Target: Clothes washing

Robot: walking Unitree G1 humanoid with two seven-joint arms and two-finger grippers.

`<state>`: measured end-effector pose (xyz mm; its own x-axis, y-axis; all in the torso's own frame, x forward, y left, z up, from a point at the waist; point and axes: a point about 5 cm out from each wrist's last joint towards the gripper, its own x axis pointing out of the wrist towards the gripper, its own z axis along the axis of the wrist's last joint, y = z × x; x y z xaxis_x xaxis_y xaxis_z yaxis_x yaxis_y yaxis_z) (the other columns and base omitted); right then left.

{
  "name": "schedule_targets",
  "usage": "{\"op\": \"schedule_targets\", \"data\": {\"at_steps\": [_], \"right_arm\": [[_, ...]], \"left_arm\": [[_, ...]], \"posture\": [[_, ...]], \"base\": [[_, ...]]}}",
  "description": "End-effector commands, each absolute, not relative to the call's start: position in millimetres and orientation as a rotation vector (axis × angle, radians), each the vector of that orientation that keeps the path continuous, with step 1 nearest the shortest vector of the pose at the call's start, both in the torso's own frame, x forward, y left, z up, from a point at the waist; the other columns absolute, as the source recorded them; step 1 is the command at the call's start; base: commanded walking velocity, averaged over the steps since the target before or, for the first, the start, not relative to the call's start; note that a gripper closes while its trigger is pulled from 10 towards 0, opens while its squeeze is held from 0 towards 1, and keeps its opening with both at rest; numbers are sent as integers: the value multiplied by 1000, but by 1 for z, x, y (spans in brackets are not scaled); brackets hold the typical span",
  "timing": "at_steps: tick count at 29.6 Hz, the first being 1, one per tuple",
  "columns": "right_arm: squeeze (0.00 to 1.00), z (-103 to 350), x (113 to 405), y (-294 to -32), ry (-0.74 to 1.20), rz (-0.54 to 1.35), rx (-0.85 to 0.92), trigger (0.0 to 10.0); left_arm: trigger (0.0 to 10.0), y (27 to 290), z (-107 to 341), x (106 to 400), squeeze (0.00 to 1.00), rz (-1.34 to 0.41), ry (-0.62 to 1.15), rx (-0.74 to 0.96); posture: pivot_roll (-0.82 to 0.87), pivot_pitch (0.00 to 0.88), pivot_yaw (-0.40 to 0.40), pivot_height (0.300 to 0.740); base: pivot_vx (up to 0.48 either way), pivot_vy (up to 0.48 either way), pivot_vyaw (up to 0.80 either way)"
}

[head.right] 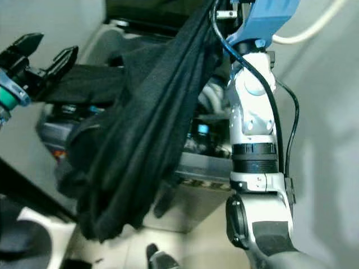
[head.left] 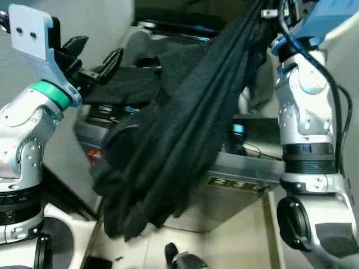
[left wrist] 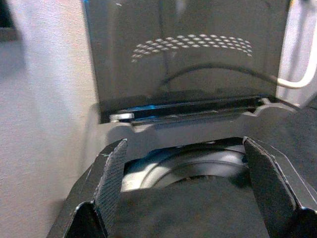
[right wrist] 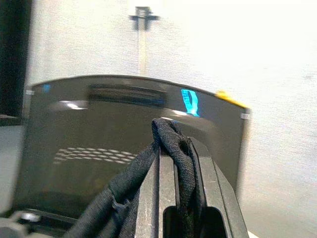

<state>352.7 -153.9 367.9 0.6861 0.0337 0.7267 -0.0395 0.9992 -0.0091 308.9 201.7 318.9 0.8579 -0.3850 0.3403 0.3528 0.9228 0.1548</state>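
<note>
Black garment point(head.left: 168, 145) hangs in the left eye view from the raised right gripper point(right wrist: 176, 163) down in front of the top-loading washer point(head.left: 235, 185), so it should be carried over the drum and lowered before release. Left wrist view: left gripper point(left wrist: 183, 183) fingers spread wide, holding nothing, dark cloth over the drum point(left wrist: 173, 161) beneath. Right wrist view: fingers clamped together on a bunched fold, raised lid point(right wrist: 124, 144) behind.

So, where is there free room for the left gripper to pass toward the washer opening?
The open left gripper has a free gap before it, above the cloth, up to the raised lid. The right side is crowded: the black garment hangs from the shut right gripper across the washer.
</note>
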Motion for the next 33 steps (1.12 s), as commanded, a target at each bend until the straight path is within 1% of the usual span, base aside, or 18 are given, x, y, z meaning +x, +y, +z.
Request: {"op": "schedule_targets", "data": {"at_steps": [1, 16, 17, 20, 27, 33], "right_arm": [[0, 379, 347, -161, -869, 14, 33, 10000], [0, 382, 344, -157, -891, 46, 23, 10000], [0, 382, 343, -154, -899, 64, 15, 10000], [0, 381, 343, -150, -906, 89, 4, 10000], [0, 381, 343, -149, -905, 98, 1, 10000], [0, 380, 343, -148, -904, 99, -1, 10000]], "left_arm": [[10000, 203, 316, 309, 0, -380, -364, 89], [10000, 203, 316, 310, 0, -374, -371, 75], [10000, 203, 317, 310, 0, -371, -375, 65], [10000, 204, 318, 310, 0, -369, -380, 36], [10000, 205, 318, 311, 0, -356, -383, 47], [10000, 205, 319, 311, 0, -350, -391, 75]], "posture": [[102, 92, -1, 740], [99, 85, -3, 740], [99, 85, -3, 740], [100, 81, -7, 740], [100, 79, -9, 740], [98, 80, -7, 740]], "base": [[0, 0, -800], [0, 0, -800], [0, 0, 0], [0, 480, 0], [0, 435, 0], [0, 0, 0]]}}
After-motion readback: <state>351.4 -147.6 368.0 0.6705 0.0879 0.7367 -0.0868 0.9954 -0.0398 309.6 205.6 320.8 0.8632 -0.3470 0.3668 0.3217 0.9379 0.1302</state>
